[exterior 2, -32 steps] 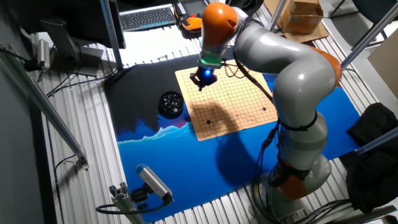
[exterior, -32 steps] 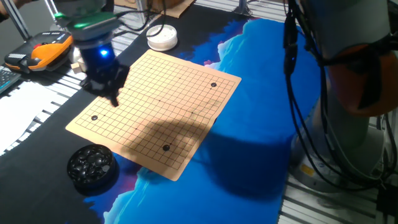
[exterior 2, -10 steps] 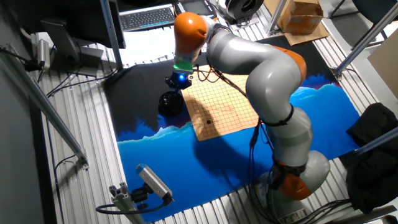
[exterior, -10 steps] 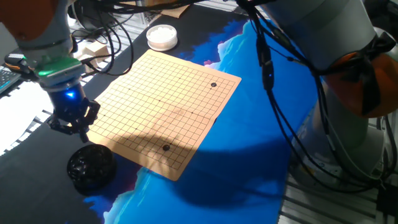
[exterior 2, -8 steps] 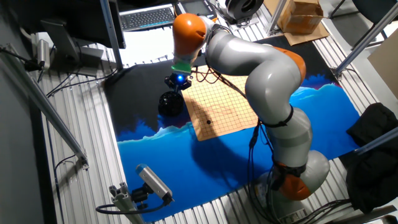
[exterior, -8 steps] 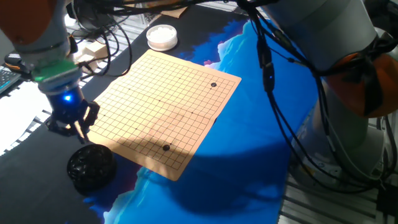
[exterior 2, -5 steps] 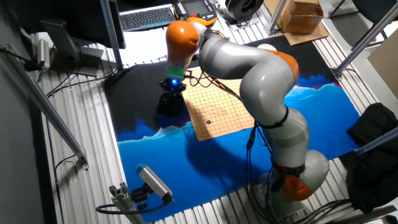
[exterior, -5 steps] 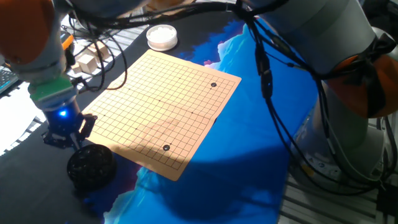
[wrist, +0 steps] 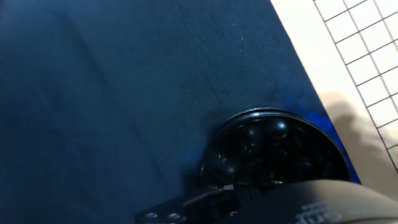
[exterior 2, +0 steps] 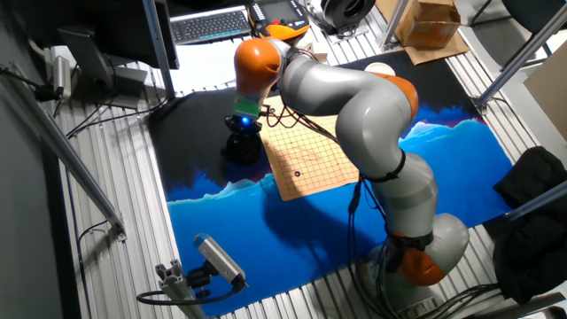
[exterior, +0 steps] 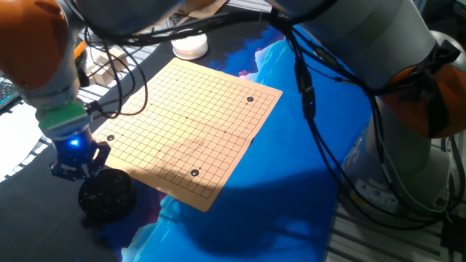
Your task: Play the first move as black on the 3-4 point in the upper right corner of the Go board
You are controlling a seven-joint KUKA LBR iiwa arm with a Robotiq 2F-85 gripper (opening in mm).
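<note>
Glossy black stones [wrist: 273, 134] fill a round black bowl [exterior: 106, 195] beside the near left corner of the wooden Go board [exterior: 191, 116]. My gripper [exterior: 76, 170] hangs just above the bowl's rim, at the board's edge, with its fingers spread and nothing visible between them. In the other fixed view the gripper [exterior 2: 241, 125] sits directly over the bowl [exterior 2: 241, 147]. Three black stones lie on the board: one [exterior: 250, 99] near the far right corner, one [exterior: 194, 172] near the front edge, and one [exterior: 111, 137] near the left corner. The hand view looks down on the bowl [wrist: 277, 155] and a corner of the board [wrist: 367, 56].
A white round lid or bowl [exterior: 189, 44] sits beyond the board's far corner. Blue and black cloth [exterior: 291, 145] covers the table. Cables from the arm hang over the board's right side. A keyboard and an orange device lie at the far left.
The gripper has left the board's left corner, moving left and toward the front, and now hangs lower over the black bowl. The stones on the board have not moved.
</note>
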